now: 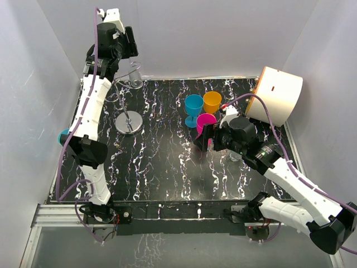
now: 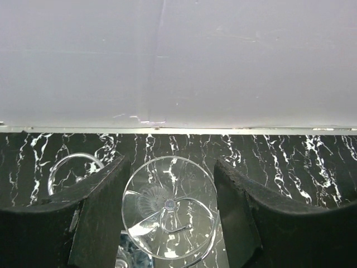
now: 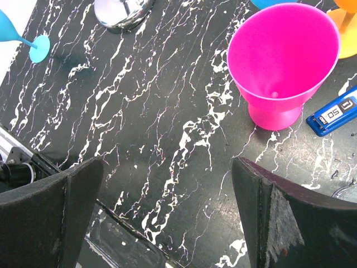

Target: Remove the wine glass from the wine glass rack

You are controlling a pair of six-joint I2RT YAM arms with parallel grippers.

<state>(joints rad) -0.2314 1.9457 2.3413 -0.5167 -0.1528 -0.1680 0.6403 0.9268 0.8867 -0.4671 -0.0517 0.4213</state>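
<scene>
The wine glass (image 1: 135,77) is clear and hangs bowl-down from a curled arm of the wine glass rack (image 1: 129,122), a thin wire stand on a shiny round base at the back left. In the left wrist view its round foot (image 2: 169,206) fills the gap between my black fingers (image 2: 103,212), with the wire hook curling under it. My left gripper (image 1: 133,60) (image 2: 172,163) is shut on that foot, both pads against its rim. My right gripper (image 1: 205,139) (image 3: 167,164) stands open and empty over the black marbled table (image 1: 167,167), just short of the pink cup (image 3: 281,56).
A blue cup (image 1: 193,106), an orange cup (image 1: 212,101) and the pink cup (image 1: 206,121) stand together mid-table. A white drum (image 1: 276,95) lies at the back right. No other glass hangs beside the held one. A teal glass (image 3: 17,33) stands at the left edge. A blue tag (image 3: 333,114) lies by the pink cup.
</scene>
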